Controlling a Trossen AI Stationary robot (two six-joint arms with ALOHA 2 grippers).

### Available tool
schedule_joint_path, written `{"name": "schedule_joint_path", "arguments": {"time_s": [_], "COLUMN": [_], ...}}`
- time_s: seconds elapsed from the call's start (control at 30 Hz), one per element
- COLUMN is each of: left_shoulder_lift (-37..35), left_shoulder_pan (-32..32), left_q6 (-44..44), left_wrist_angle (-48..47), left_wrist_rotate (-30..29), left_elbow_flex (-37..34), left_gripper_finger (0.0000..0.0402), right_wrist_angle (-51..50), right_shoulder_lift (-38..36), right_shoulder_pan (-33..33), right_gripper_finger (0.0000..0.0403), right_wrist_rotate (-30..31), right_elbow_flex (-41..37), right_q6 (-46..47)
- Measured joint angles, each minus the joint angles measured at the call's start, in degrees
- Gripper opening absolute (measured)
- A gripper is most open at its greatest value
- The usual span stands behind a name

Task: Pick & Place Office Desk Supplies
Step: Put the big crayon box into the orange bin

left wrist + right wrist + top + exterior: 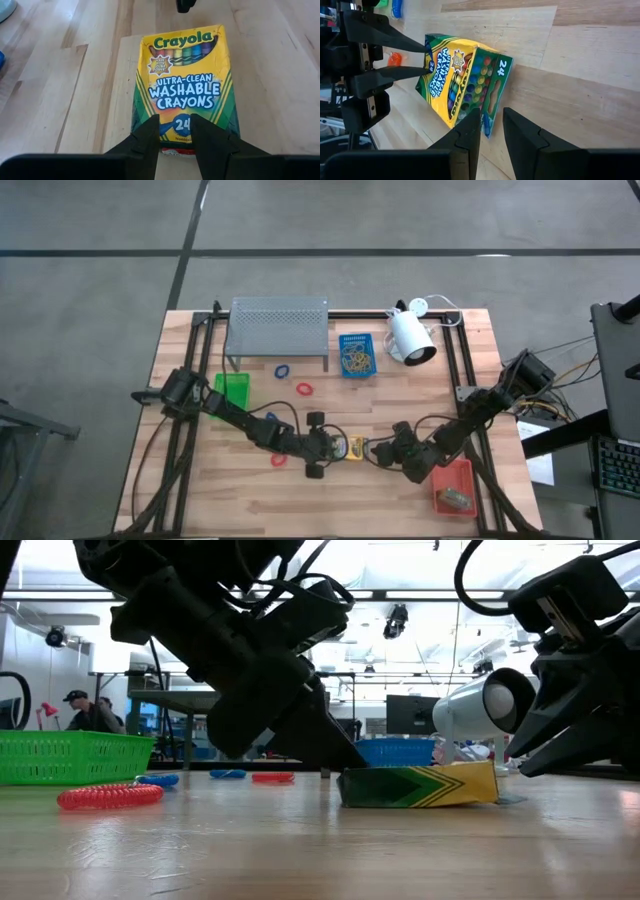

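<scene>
A yellow-and-green crayon box (pixel 352 447) lies flat on the wooden table near its front middle, printed face up and long axis running left to right. My left gripper (pixel 175 117) stands at the box's left end with a gap between its fingers. My right gripper (pixel 491 112) is at the box's right end, turned on its side and part open just short of it. One red loop (pixel 279 460) lies on the table beside the left arm. Farther back lie a second red loop (pixel 304 389) and a blue loop (pixel 282 369). My left gripper meets the box's left end (pixel 424 60) with both fingertips, side by side, at that end's upper edge (pixel 346 771). It slants down from the table's left and pinches nothing. My right gripper has nothing between its two fingers, one above the other. It comes slanting down from the right. The box's underside (pixel 400 804) stays on the table.
At the back stand a grey perforated shelf (pixel 278 330), a blue tray (pixel 356 355) of rubber bands and a white lamp (pixel 410 335). A green tray (pixel 233 390) sits at the left. A red-orange tray (pixel 462 472) holding a small thing sits front right.
</scene>
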Motion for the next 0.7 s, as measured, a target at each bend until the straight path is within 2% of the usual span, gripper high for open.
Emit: {"name": "schedule_joint_path", "arguments": {"time_s": [0.13,0.33,0.7], "left_shoulder_lift": [-0.11,-0.46,-4.64], "left_shoulder_pan": [0.00,0.07,-0.33], "left_q6": [0.98,2.48,2.75], "left_wrist_angle": [0.32,-0.78,-4.96], "left_wrist_rotate": [0.49,4.78,5.81], "left_elbow_flex": [-0.80,-0.78,-1.06], "left_gripper_finger": [0.0117,0.0117,0.0117], "right_wrist_angle": [0.01,0.00,-0.04], "right_shoulder_lift": [0.00,0.00,0.00], "right_shoulder_pan": [0.01,0.01,-0.01], "right_gripper_finger": [0.0082,0.0082,0.0082], "right_wrist_rotate": [-0.12,-0.14,-0.12], "right_elbow_flex": [0.00,0.00,0.00], "right_q6": [0.02,0.00,0.00]}}
